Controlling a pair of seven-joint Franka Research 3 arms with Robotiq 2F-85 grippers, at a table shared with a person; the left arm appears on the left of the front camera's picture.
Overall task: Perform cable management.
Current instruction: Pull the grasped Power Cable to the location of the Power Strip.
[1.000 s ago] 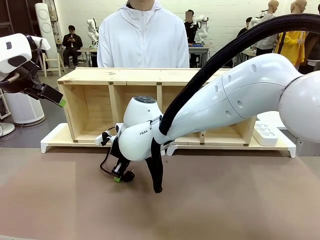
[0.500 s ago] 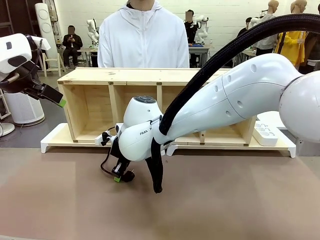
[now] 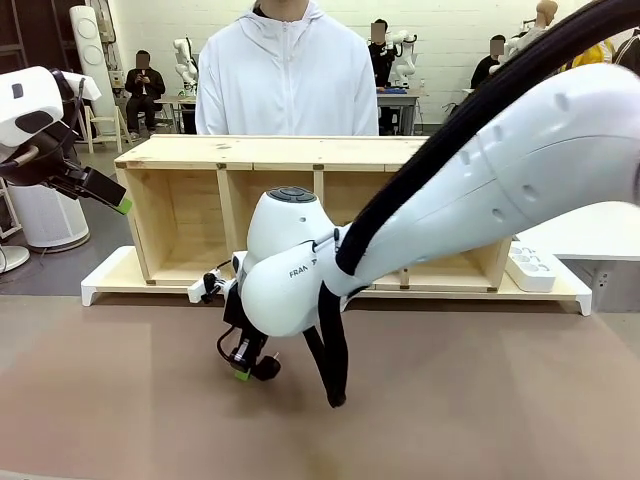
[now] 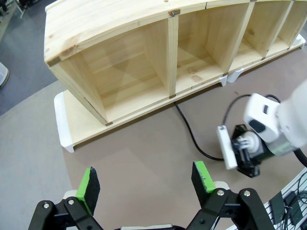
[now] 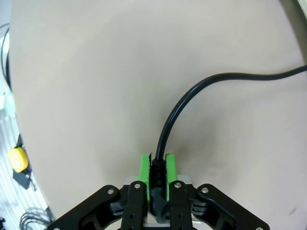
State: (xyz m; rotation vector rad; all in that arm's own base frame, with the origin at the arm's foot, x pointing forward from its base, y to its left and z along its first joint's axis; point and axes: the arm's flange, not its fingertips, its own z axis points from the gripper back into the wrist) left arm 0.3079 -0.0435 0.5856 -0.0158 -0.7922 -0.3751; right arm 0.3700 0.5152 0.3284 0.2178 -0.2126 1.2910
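Observation:
The cable (image 5: 192, 96) is a thin black cord. In the right wrist view it curves from between my green pads (image 5: 144, 168) off to the right across the brown tabletop. My right gripper (image 5: 157, 168) is shut on the cable's thick end. In the front view this gripper (image 3: 250, 372) hangs just above the table in front of the wooden shelf (image 3: 270, 150), with a short loop of cable (image 3: 221, 345) beside it. The left wrist view shows the cable (image 4: 192, 139) running from under the shelf (image 4: 120, 28) towards the right arm's wrist. My left gripper (image 4: 144, 181) is open and holds nothing, raised at the far left (image 3: 118, 203).
A person in a white jacket (image 3: 285, 80) stands behind the shelf. The shelf rests on a wooden base board (image 3: 110, 278). A white power strip (image 3: 530, 265) lies at the board's right end. The right arm's thick ribbed hose (image 3: 440, 150) arches over the table.
My right arm has shifted a little towards the camera and lower, carrying the cable end with it. Its upper links have swung up. The left arm has stayed still.

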